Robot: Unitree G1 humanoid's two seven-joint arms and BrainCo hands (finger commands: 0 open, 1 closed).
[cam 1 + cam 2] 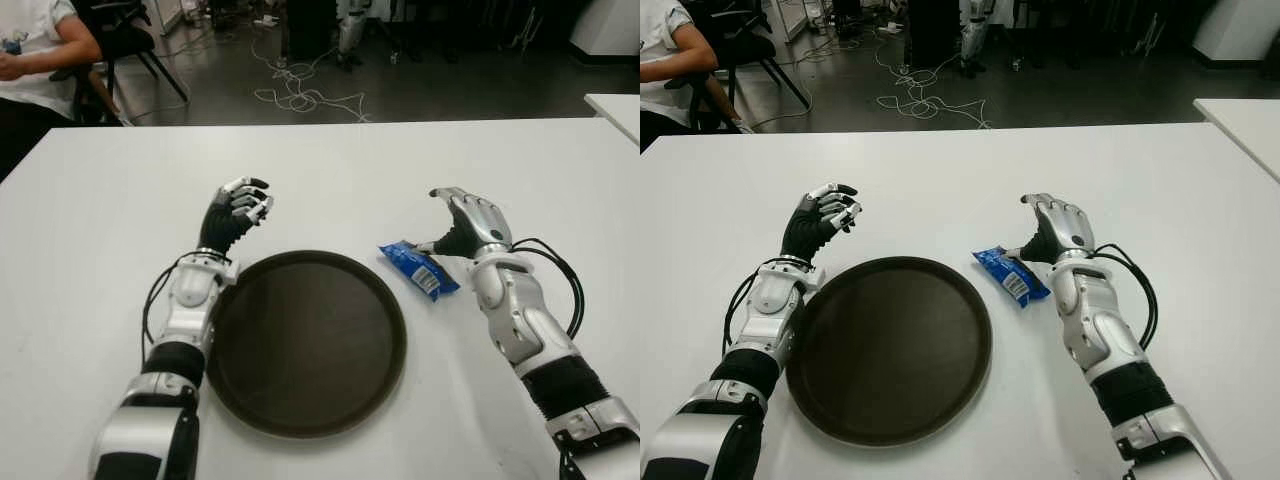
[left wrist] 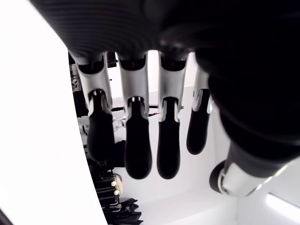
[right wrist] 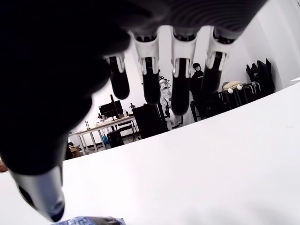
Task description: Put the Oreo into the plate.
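Observation:
A blue Oreo pack (image 1: 418, 268) lies flat on the white table (image 1: 330, 180), just right of the round dark brown plate (image 1: 305, 340), which holds nothing. My right hand (image 1: 462, 222) hovers at the pack's right end with fingers spread and relaxed. Its thumb tip comes down close to the wrapper, and a corner of the pack (image 3: 89, 220) shows below that thumb in the right wrist view. My left hand (image 1: 238, 208) shows beside the plate's upper left rim, fingers loosely bent and holding nothing.
A seated person (image 1: 30, 50) and a chair are beyond the table's far left corner. Cables (image 1: 300, 95) lie on the floor behind the table. Another white table's corner (image 1: 618, 105) shows at the far right.

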